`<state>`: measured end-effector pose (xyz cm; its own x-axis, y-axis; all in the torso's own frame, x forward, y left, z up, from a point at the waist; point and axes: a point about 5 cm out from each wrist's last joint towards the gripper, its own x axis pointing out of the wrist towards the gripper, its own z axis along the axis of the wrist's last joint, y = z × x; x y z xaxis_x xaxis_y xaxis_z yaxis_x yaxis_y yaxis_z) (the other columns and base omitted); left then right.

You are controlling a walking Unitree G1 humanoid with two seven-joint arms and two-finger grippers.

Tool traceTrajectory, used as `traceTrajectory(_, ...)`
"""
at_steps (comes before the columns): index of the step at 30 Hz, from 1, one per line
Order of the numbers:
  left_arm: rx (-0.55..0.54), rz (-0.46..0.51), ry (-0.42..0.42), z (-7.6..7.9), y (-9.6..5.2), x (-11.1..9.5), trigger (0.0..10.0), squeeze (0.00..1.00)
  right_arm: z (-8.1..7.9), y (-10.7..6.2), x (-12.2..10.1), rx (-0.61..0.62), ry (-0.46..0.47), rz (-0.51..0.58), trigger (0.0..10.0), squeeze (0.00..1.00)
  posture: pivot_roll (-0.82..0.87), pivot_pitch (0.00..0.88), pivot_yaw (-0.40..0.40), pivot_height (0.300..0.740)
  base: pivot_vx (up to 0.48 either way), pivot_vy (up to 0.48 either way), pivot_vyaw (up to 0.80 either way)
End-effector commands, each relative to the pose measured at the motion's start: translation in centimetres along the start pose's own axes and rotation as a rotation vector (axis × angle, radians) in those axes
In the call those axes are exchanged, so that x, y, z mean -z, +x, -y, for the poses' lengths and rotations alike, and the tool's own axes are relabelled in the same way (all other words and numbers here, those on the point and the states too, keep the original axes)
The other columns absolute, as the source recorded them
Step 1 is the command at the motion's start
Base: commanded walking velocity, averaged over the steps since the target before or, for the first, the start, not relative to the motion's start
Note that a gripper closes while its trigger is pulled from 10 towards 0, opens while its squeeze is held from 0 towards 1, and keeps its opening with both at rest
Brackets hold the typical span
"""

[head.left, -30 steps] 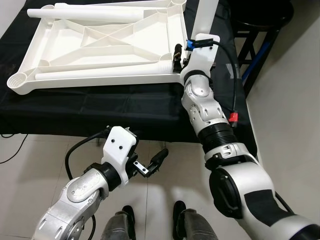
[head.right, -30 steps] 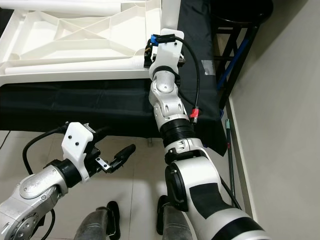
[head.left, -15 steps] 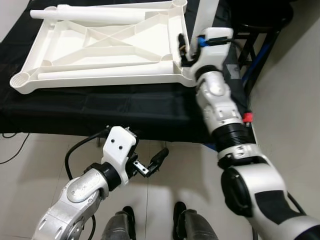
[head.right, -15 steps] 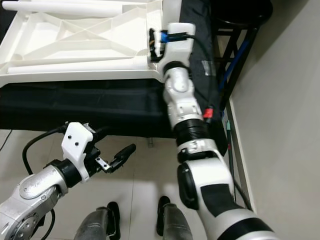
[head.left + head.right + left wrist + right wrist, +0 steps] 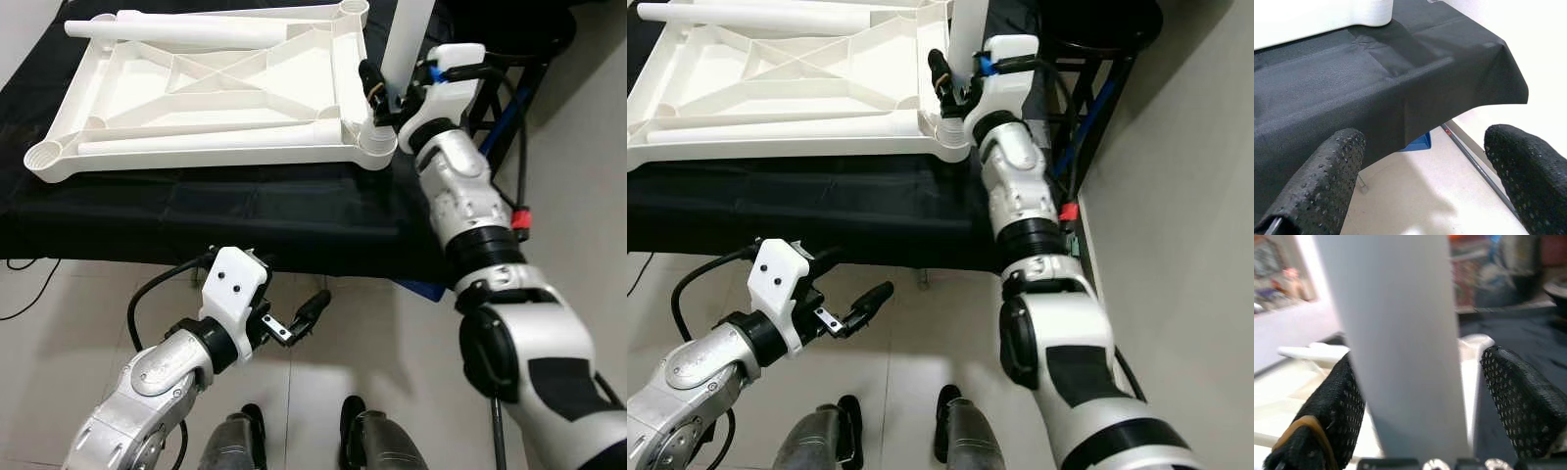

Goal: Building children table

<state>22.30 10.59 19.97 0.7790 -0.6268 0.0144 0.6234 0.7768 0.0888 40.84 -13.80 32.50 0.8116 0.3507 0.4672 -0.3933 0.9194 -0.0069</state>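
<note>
At tabletop corner, right tool straddles upright leg, fingers spread, long axis vertical; left tool spread, idle.

1. The white plastic table top lies upside down on a black-covered surface, its ribbed underside facing up with crossed diagonal braces inside a rectangular frame.
2. Round leg sockets sit at its corners; the near left socket is open.
3. One white tubular leg lies loose along the near edge of the frame, and another leg lies along the far edge.
4. A third white leg stands upright at the near right corner socket.
</note>
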Motion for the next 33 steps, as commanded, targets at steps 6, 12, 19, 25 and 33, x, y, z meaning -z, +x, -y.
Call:
traceTrajectory(6,0.008,-0.015,-0.007,0.3,-0.3,0.4,10.0,0.00,-0.4,0.5,-0.8,-0.135,0.041,0.016,10.0,0.00,0.22,0.300,-0.005,0.740,0.000,0.000,0.00)
traceTrajectory(12,0.006,-0.014,-0.005,0.2,-0.2,0.4,10.0,0.00,-0.6,0.9,-1.6,-0.294,0.080,-0.007,10.0,0.00,0.22,0.305,-0.008,0.740,0.000,0.000,0.00)
traceTrajectory(19,0.004,-0.008,-0.010,0.3,-0.2,0.2,10.0,0.00,-0.7,1.0,-2.0,-0.394,0.106,-0.036,10.0,0.00,0.22,0.306,-0.014,0.740,0.000,0.000,0.00)
traceTrajectory(25,0.001,-0.005,-0.012,0.3,-0.1,0.1,10.0,0.00,-0.6,1.2,-2.1,-0.387,0.082,-0.053,10.0,0.00,0.21,0.309,-0.016,0.740,0.000,0.000,0.00)
traceTrajectory(33,0.001,-0.002,-0.014,0.4,-0.1,0.1,10.0,0.00,-0.1,1.5,-2.4,-0.310,0.028,-0.066,0.0,0.00,0.21,0.313,-0.017,0.740,0.000,0.000,0.00)
